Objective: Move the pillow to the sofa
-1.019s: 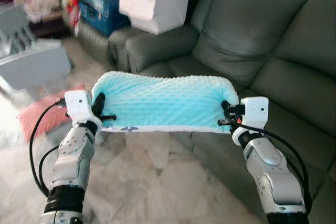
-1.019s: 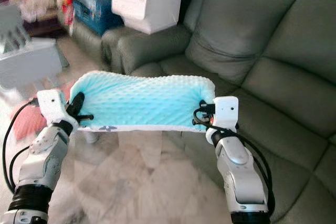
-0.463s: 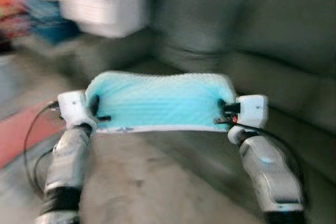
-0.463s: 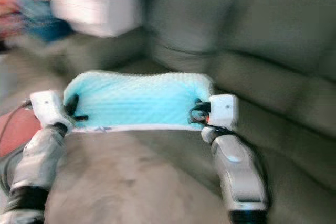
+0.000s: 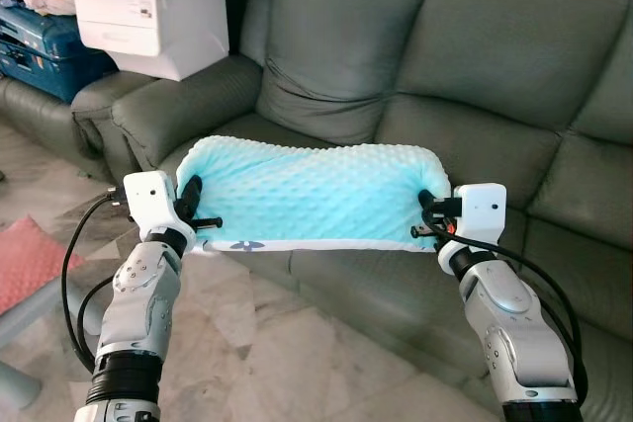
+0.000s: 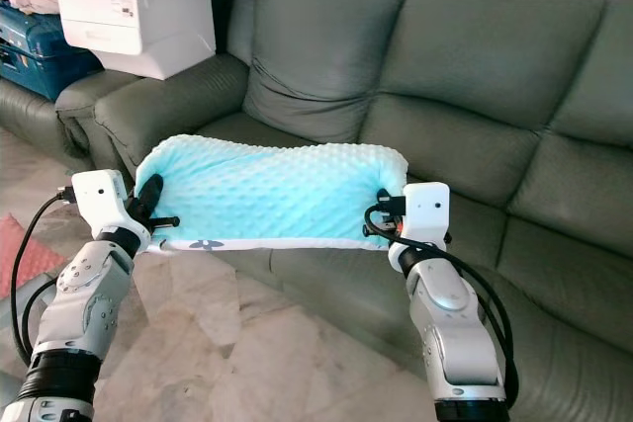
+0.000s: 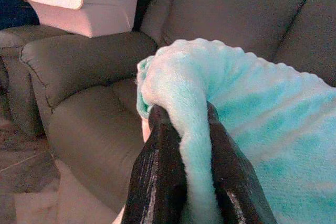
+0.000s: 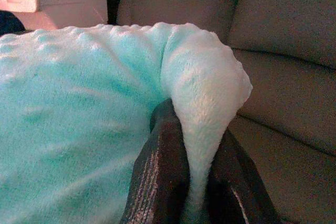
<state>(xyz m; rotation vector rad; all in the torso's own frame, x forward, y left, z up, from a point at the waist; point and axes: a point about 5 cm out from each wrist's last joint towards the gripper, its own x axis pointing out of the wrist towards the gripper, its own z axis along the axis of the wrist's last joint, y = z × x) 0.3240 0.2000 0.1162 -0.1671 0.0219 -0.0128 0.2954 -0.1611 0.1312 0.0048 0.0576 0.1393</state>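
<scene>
At frame centre, your left gripper [image 5: 194,207] and right gripper [image 5: 427,214] each clamp an end of the dimpled turquoise plush pillow [image 5: 312,195], carried above the grey-green leather sofa [image 5: 465,76] seat; lowering and release remain.

Fuzzy, dimpled plush pillow [image 5: 315,193] — matt leathery sofa [image 5: 475,66] — glossy marble floor [image 5: 297,363]

Sofa [image 5: 514,145] seats ahead lie bare; white box [image 5: 158,22] blocks the left armrest [image 5: 183,106].
</scene>
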